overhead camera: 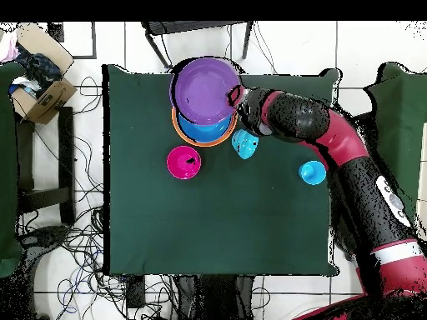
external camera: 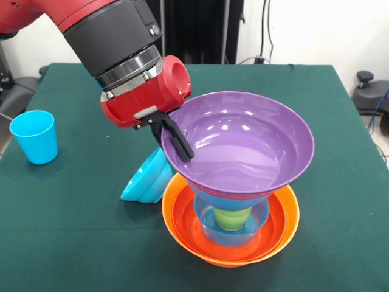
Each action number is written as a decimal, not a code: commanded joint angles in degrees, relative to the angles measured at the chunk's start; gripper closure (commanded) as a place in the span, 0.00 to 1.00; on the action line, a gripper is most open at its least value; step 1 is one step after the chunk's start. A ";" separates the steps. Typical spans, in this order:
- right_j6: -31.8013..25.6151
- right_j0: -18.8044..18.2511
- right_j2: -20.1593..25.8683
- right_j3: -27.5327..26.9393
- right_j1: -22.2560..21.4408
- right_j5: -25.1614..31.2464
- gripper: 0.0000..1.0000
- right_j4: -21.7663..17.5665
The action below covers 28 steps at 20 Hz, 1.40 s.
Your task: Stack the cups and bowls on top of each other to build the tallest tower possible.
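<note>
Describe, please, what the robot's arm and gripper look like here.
The arm has glossy red shells joined by a matte black cylindrical segment with a silver metal ring. A rounded red wrist housing carries the small black gripper with two slim black fingers.

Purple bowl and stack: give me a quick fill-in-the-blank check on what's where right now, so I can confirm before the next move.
1. The gripper is shut on the rim of the ____ bowl.
2. At the bottom of the tower sits a big ____ bowl.
3. The lime green cup stands inside a ____ bowl in the tower.
4. The light blue cup stands ____ on the table, apart from the tower.

Missing words: purple; orange; blue; upright
</note>
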 commanded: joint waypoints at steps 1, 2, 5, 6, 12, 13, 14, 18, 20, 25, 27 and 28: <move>-2.34 1.52 -1.47 0.14 -0.22 -0.43 1.00 -2.08; -2.33 1.44 -1.42 0.23 -0.39 -0.33 1.00 -2.01; -1.81 1.10 -1.22 1.29 -0.93 -0.60 1.00 -1.83; -1.47 0.92 -1.18 1.88 -1.37 -0.68 1.00 -1.74; -0.38 -0.30 -0.73 5.21 -3.33 -1.57 1.00 -1.68; -0.38 -0.42 -0.74 5.47 -3.31 -1.78 1.00 -1.77; -0.27 -0.27 -0.86 5.29 -3.32 -1.76 1.00 -1.75; -0.12 -0.02 -1.04 5.00 -3.51 -1.47 1.00 -1.55; -0.34 0.10 -1.13 4.62 -3.29 -1.21 1.00 -1.49; -0.43 0.28 -1.20 4.42 -2.83 -1.78 1.00 -1.59; -0.38 0.25 -1.14 4.58 -2.92 -1.96 1.00 -1.57; -0.52 0.26 -1.15 4.36 -2.82 -1.94 1.00 -1.58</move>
